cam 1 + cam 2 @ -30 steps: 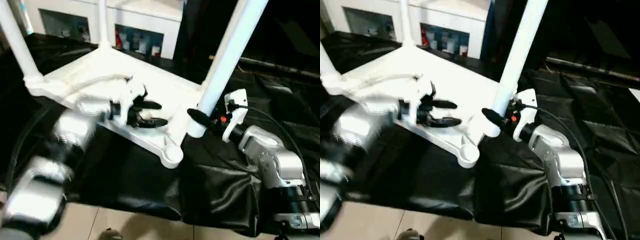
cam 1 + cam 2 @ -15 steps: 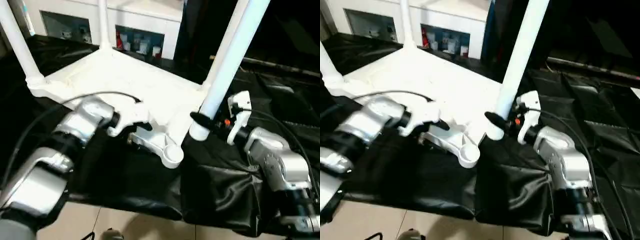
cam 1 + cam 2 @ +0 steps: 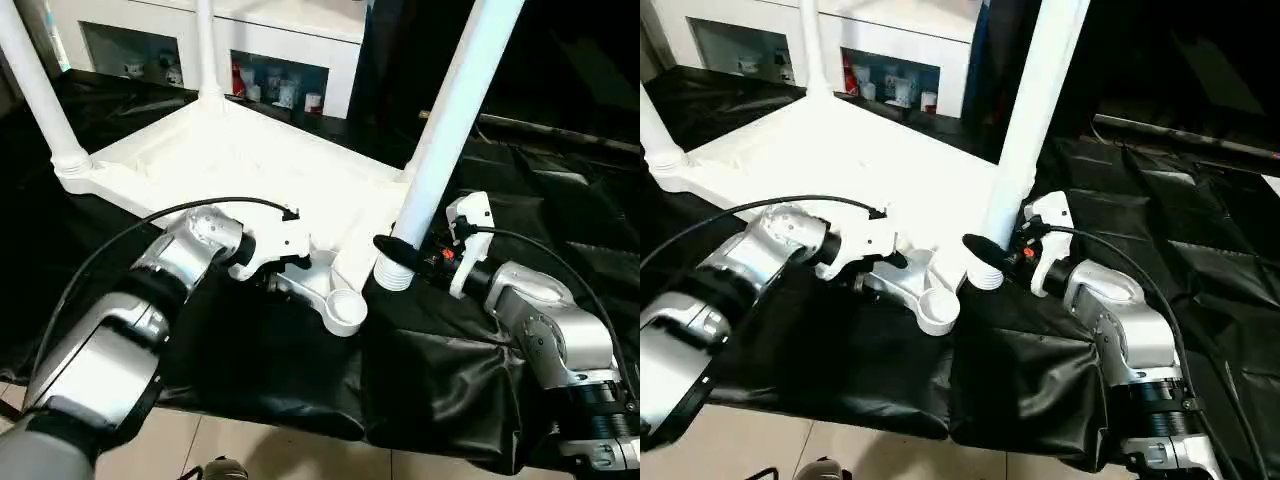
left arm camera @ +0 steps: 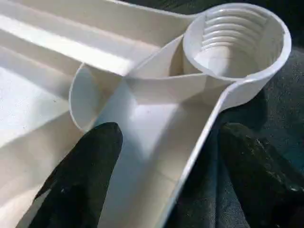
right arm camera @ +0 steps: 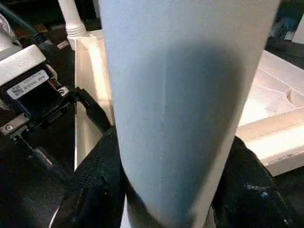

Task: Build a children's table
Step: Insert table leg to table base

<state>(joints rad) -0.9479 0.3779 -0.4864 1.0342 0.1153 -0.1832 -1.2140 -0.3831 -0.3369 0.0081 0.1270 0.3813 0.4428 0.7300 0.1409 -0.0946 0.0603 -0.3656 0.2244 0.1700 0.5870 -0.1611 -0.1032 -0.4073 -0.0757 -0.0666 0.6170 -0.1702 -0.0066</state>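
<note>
The right claw point(image 3: 400, 255) grips the last leg point(image 3: 450, 120) near its threaded foot, upright, just beside the empty corner socket point(image 3: 347, 305) of the upturned tabletop point(image 3: 250, 160). The left claw point(image 4: 161, 156), spread wide, straddles the rim there. The leg's top is cut off.

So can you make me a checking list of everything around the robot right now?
Surface: work table draped in black cloth.
Job's things: white tabletop lies underside up; three legs stand in the other sockets; near corner socket is empty.
Clutter: nothing seen.
Grippers: right gripper is shut on leg, whose ribbed end is above the tabletop's corner; left gripper straddles the tabletop's rim beside the empty socket.
Cables: black cables loop over both forearms.
Surroundings: white shelving behind.
</note>
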